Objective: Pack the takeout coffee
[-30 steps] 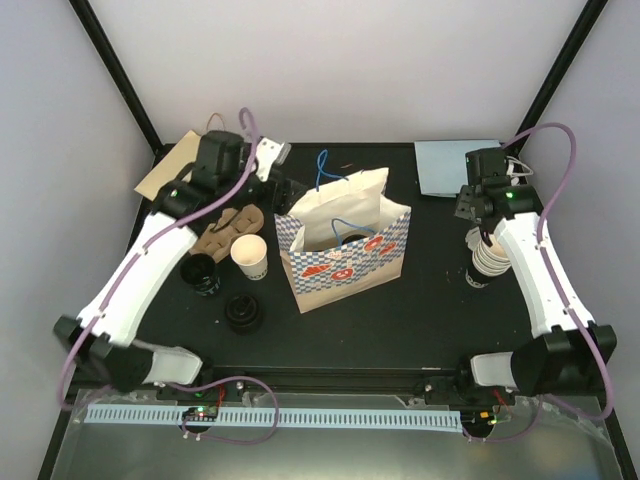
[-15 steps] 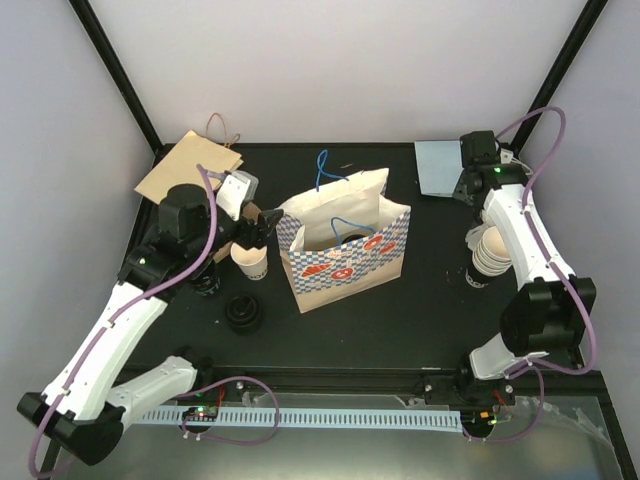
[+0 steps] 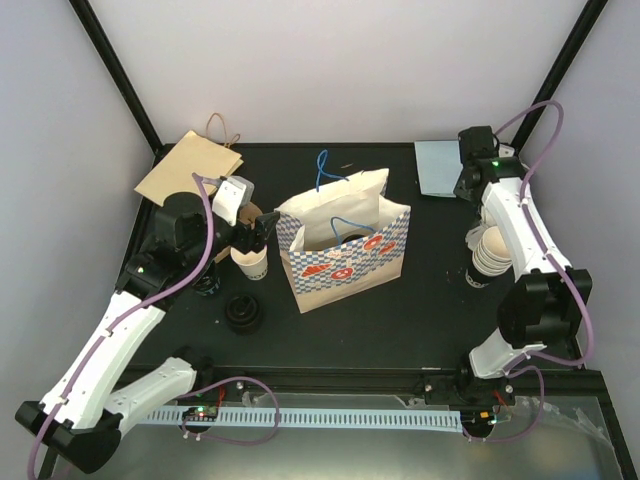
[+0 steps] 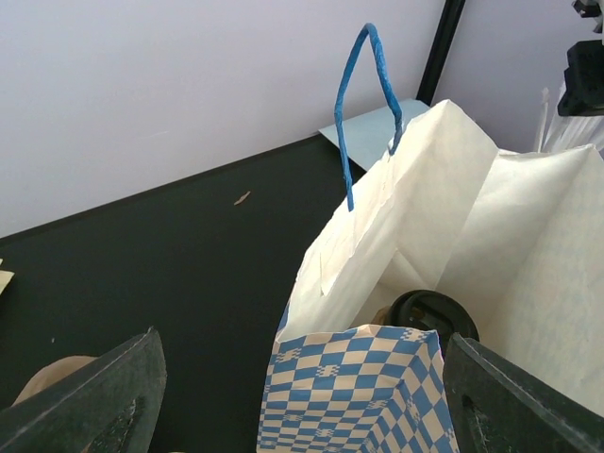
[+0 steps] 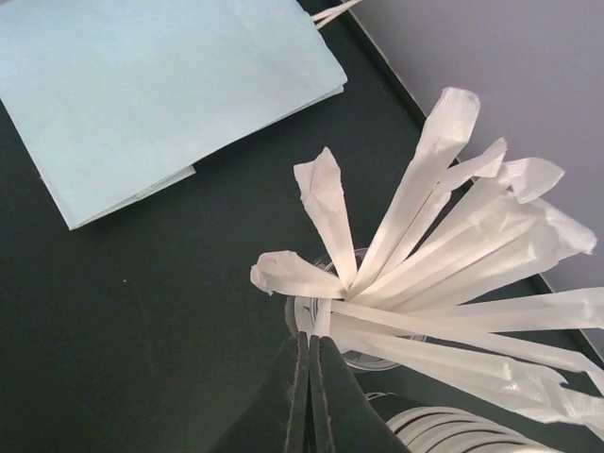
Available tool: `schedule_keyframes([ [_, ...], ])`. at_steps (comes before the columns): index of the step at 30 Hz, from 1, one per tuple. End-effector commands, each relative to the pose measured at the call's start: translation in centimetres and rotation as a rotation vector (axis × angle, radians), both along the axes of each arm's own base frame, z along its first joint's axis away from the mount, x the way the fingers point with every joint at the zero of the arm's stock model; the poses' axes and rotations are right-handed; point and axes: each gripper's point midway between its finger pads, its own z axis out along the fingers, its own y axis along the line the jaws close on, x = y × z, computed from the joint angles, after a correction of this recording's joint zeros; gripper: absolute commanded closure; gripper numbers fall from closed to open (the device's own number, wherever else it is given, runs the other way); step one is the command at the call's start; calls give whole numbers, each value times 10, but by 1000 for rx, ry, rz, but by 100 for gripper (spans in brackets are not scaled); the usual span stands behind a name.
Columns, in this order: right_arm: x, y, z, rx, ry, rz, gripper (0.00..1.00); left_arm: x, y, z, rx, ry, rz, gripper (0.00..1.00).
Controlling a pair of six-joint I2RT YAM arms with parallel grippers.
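Partway through, judging by the layout. Already packed: one lidded cup (image 4: 432, 317), deep inside the checkered bag (image 4: 377, 377), straight ahead of the left hand (image 3: 258, 230) and a little to its right. Spread wide and gripping nothing, that hand, poised beside the bag's side wall with an open paper cup (image 3: 250, 257) just beneath it. Nearer the front edge of the worktop (image 3: 420, 310): a dark cup (image 3: 203, 281) by its arm and what looks like a loose black lid (image 3: 243, 312), neither yet bagged.

Right hand (image 5: 310, 363) pinched fully together, tips down at the foot of the wrapped straws (image 5: 444, 255) fanned out just ahead of it in their holder. Impossible to tell whether a wrapper is caught between the tips. Ahead and to the left of that hand, a flat pale-blue sheet (image 5: 170, 85); close on its right, a stack of cups (image 3: 488, 252).

Probably left to do: lidding and bagging the open cup, adding a straw, perhaps a napkin.
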Motion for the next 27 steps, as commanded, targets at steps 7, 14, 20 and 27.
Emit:
schedule_keyframes([
  [7,-26,-1,73,26,-81,12,99,1,2,16,-17,-52,8,17],
  [14,-50,7,147,68,-193,70,99,1,0,15,-19,-47,-3,17],
  [20,-83,74,239,325,-490,433,99,1,0,16,-15,-60,-7,17],
  [27,-140,167,302,680,-684,965,99,3,-3,23,-19,-84,-22,17],
])
